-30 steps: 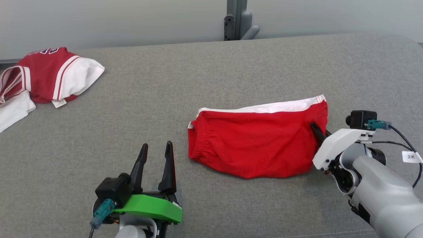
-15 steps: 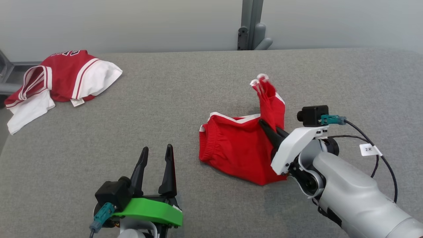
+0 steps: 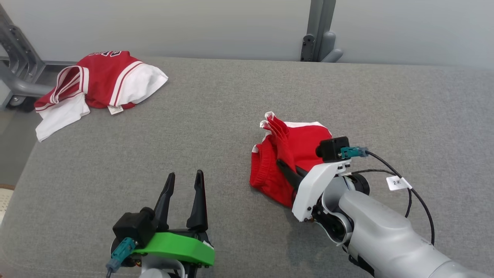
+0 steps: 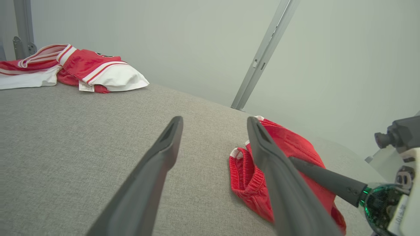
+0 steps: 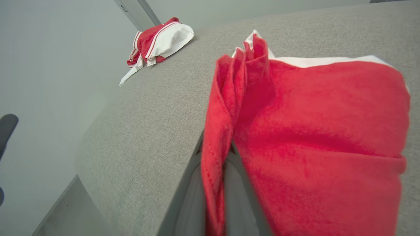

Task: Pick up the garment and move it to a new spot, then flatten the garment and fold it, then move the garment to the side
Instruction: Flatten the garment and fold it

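Red shorts (image 3: 305, 143) bunch in the clamped right pincer (image 3: 279, 164), left pincer (image 3: 185, 174) agape; this thin pinch could slip mid-fold.

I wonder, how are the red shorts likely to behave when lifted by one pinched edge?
Probably floppy: the shorts bunch into pleats where the right hand pinches them. Likely light, as that narrow pinch holds a fold up. They may drag, since most of them lies on the grey surface.

Grey fabric surface (image 3: 216, 116): red shorts (image 3: 305, 143) bunched mid-right, red-white jersey (image 3: 104, 77) at far left corner.
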`<state>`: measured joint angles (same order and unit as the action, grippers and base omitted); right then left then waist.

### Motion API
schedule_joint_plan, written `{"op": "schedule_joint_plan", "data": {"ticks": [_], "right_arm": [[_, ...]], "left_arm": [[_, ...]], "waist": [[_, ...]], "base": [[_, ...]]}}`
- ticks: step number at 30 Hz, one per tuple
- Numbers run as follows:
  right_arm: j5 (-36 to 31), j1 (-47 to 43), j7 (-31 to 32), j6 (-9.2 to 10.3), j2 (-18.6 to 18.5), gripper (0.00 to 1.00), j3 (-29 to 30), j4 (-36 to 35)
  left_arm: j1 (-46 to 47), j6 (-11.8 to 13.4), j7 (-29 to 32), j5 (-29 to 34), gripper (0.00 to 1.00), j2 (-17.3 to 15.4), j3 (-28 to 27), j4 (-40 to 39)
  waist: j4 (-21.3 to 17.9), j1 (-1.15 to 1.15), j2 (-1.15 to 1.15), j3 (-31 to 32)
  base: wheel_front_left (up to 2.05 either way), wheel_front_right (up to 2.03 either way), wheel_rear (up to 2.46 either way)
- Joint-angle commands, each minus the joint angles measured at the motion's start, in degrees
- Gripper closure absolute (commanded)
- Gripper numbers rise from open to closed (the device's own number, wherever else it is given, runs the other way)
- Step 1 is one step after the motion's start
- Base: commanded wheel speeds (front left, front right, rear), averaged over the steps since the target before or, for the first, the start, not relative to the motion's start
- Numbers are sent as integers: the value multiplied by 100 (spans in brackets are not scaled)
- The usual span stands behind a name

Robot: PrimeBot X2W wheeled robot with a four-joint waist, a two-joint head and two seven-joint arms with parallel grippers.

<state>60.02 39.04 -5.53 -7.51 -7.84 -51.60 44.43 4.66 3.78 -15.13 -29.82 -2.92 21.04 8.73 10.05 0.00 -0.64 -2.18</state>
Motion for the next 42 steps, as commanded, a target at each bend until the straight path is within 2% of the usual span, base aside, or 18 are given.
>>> {"op": "schedule_joint_plan", "data": {"ticks": [1, 5, 6, 7, 8, 9, 16, 24, 29, 34, 42], "right_arm": [[-64, -48, 20, 4, 25, 100, -17, 114], [-187, -34, -28, 4, 176, 100, -54, 402], [-203, -33, -45, 4, 214, 85, -59, 448], [-234, -27, -61, 4, 241, 55, -75, 493], [-269, -16, -76, 4, 262, 20, -92, 523], [-292, -3, -108, 4, 284, 0, -105, 541], [-441, -75, -273, 4, 398, 0, -208, 445], [-618, -268, -418, 4, 435, 0, -374, -47], [-780, -293, -627, 4, 384, 0, -249, -305], [-1243, -271, -908, 4, 208, 0, 374, -482], [-2294, -872, -968, 4, -9, 0, 2189, -807]], "left_arm": [[-65, -20, -3, -65, 0, -14, 5, 11], [-98, -18, -3, -65, 0, -12, 28, 23], [-103, -15, -3, -66, 0, -11, 31, 23], [-112, -8, -3, -67, 0, -12, 32, 20], [-122, 1, -3, -67, 0, -11, 33, 17], [-128, 6, -2, -68, 0, -11, 36, 12], [-196, 22, -2, -64, 0, -10, 50, -4], [-211, 28, -2, -54, 0, -9, 48, -12], [-218, 37, -2, -39, 0, -18, 18, -35], [-226, 51, -2, -3, 0, -19, 11, -64], [-205, 49, -2, 2, 0, -17, 82, -58]], "waist": [[59, 0, 64, 24], [111, 0, 64, 54], [118, 0, 64, 62], [121, 0, 64, 70], [123, 0, 64, 77], [122, 0, 64, 83], [76, 0, 64, 117], [0, 0, 64, 120], [-60, 0, 64, 105], [-149, 0, 64, 88], [-227, 0, 64, 44]], "base": [[0, 0, 0], [0, 0, 0], [0, 0, 0], [0, 0, 0], [0, 0, 0], [0, 0, 0], [0, 0, 0], [0, 0, 0], [0, 0, 0], [0, 0, 0], [0, 0, 0]]}}
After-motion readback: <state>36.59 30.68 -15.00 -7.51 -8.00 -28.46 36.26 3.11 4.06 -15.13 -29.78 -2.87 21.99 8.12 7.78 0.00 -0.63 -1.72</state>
